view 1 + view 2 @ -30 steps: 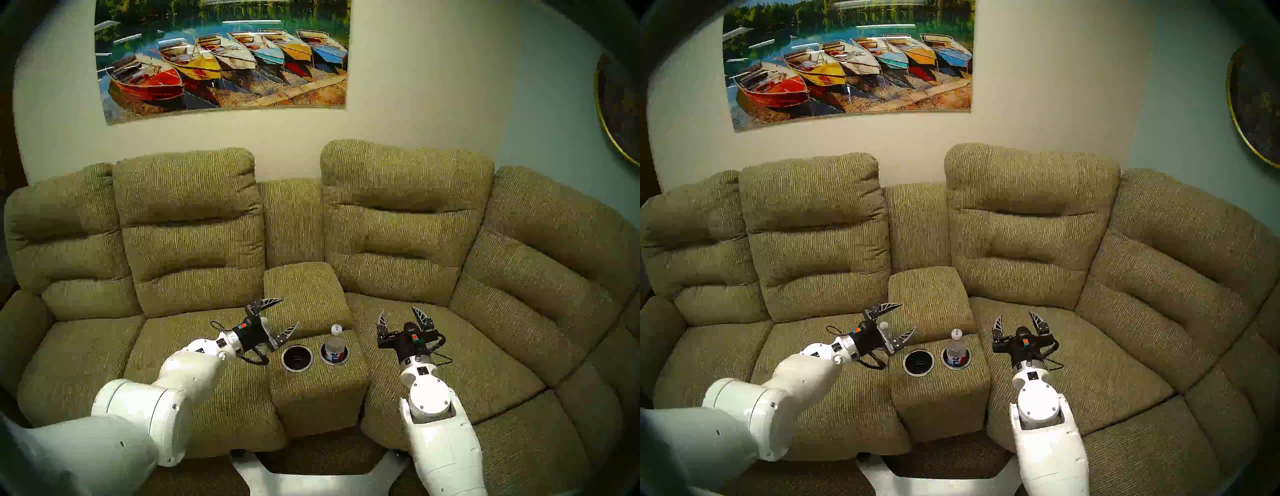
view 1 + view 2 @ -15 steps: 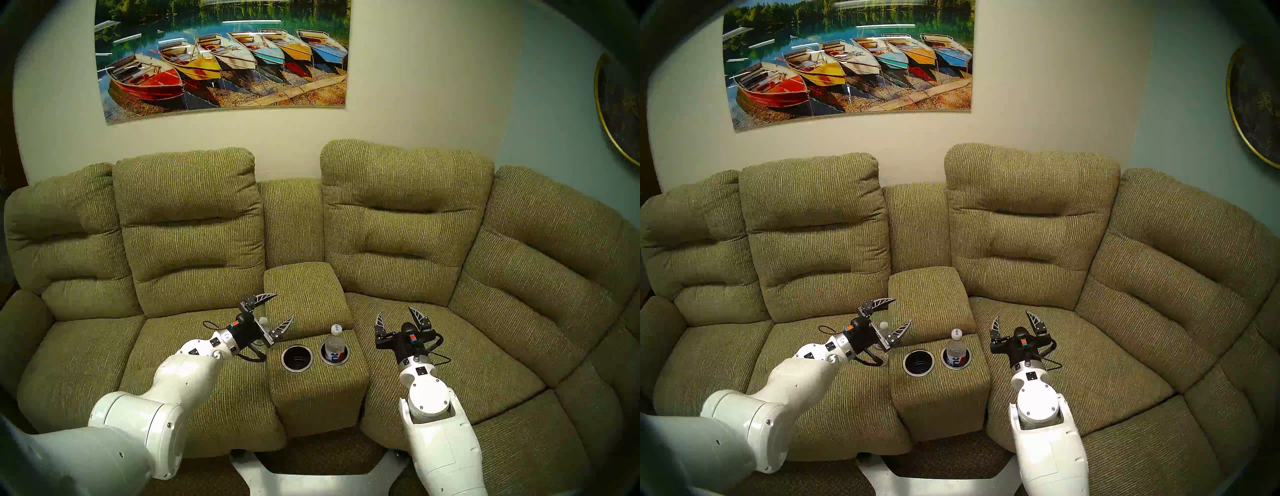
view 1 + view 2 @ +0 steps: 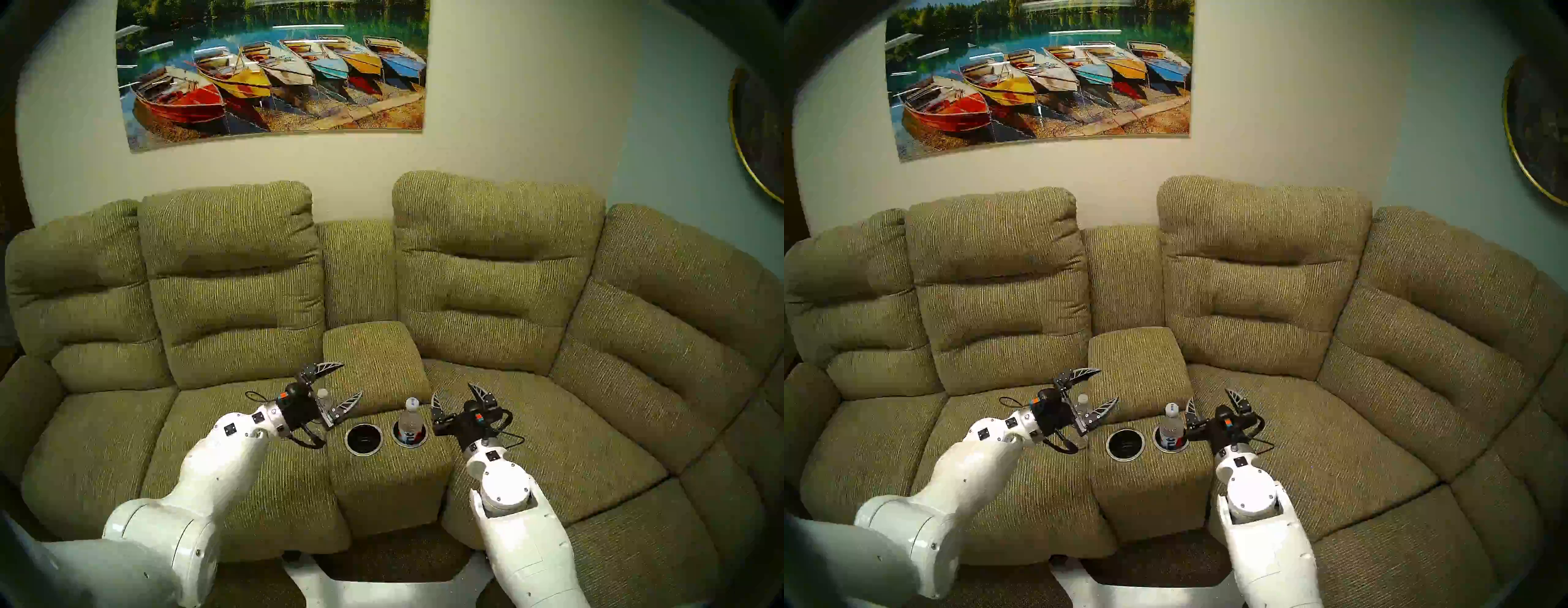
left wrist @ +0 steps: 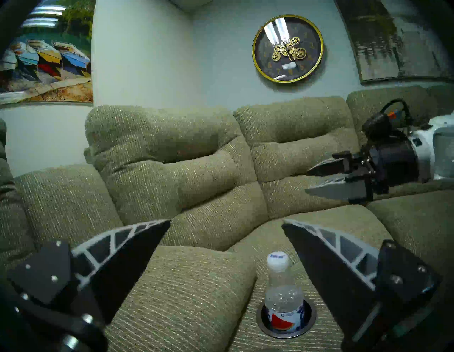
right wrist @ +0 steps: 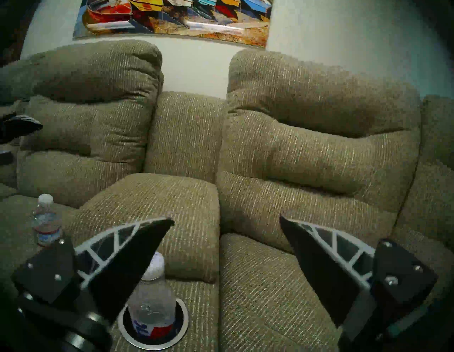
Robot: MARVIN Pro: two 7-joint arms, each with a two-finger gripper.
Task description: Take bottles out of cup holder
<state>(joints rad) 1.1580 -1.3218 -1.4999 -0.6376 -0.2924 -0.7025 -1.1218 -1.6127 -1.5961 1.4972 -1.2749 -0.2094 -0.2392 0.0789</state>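
Right gripper [image 3: 456, 397] spread wide, just right of the labelled bottle [image 3: 410, 420] upright in the cup holder [image 3: 409, 443], likely lining up a grasp; left gripper [image 3: 341, 384] spread too, plain bottle [image 5: 46, 221] standing beside it on the seat [image 3: 254, 467].

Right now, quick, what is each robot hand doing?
Left end effector: open, holding nothing.
Right end effector: open, holding nothing, beside the taller bottle.
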